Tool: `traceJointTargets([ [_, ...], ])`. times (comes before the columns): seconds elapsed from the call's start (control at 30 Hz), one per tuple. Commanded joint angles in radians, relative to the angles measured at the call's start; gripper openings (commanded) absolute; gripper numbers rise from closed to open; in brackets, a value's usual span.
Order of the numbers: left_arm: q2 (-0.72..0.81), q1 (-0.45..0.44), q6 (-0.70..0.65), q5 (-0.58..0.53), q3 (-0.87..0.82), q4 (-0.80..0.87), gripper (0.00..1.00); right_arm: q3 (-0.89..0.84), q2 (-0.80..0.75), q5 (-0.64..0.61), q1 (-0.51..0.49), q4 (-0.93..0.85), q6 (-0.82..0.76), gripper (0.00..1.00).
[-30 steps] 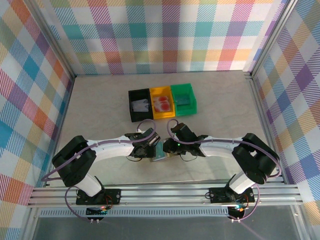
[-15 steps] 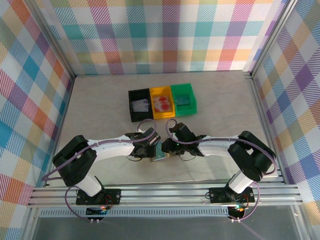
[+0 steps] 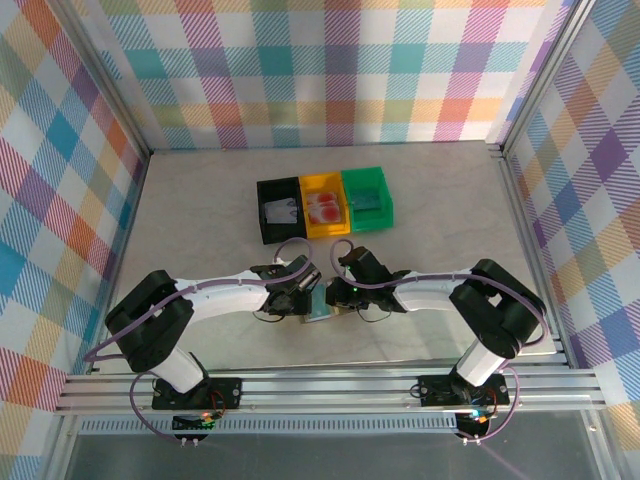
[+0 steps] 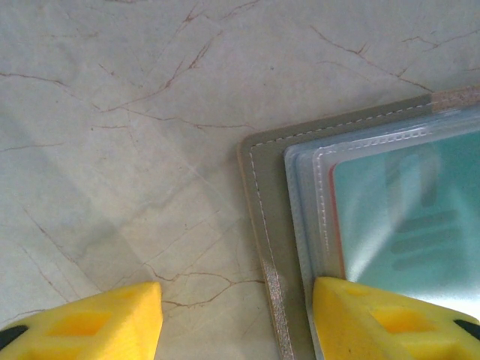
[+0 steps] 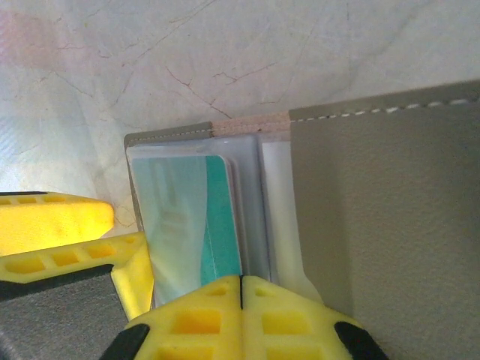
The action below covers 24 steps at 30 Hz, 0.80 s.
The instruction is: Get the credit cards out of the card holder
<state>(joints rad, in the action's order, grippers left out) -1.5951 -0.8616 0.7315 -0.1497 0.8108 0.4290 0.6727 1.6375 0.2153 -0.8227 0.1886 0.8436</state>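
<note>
Top external: both arms lay low over the surface (image 3: 200, 220), elbows bent outward. The left arm (image 3: 225, 292) reached right from its base and the right arm (image 3: 440, 290) reached left. Their wrists met head to head over the holder (image 3: 322, 312). The holder lay open and flat near the front middle of the surface, well apart from the black bin (image 3: 262, 212), yellow bin (image 3: 325, 231) and green bin (image 3: 370, 221) lined up behind it.

Left wrist: the left pincer (image 4: 236, 330) pointed straight down with its jaws set moderately wide, straddling the holder's stitched edge (image 4: 262, 195). One finger (image 4: 82, 330) sat over bare surface. The other (image 4: 382, 322) was on the clear sleeves, over the teal card (image 4: 405, 217). Nothing was held between them.

Right wrist: the right pincer (image 5: 240, 315) also pointed down, its fingertips shut together with no gap. They stood at the near edge of the teal card (image 5: 191, 217), which lay in a sleeve beside the grey flap (image 5: 382, 217). It could not be determined whether the card's edge was nipped between the tips. The left pincer's fingers (image 5: 52, 217) showed just beside the card.
</note>
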Motion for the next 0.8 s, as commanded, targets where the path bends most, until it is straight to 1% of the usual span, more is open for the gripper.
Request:
traceJointTargets([
  [0.0,-0.137,-0.002,-0.033,0.071,-0.053,-0.088,0.56,-0.016,-0.009,0.039,-0.012,0.054,-0.016,0.06],
  [0.13,-0.138,-0.001,-0.034,0.071,-0.051,-0.087,0.56,-0.025,-0.026,0.036,-0.012,0.056,-0.025,0.0],
  [0.43,-0.133,-0.001,-0.046,0.064,-0.041,-0.068,0.56,-0.046,-0.095,-0.008,-0.009,-0.004,-0.054,0.0],
  [0.77,-0.129,-0.001,-0.06,0.059,-0.029,-0.05,0.56,-0.1,-0.163,-0.022,0.004,-0.011,-0.067,0.0],
])
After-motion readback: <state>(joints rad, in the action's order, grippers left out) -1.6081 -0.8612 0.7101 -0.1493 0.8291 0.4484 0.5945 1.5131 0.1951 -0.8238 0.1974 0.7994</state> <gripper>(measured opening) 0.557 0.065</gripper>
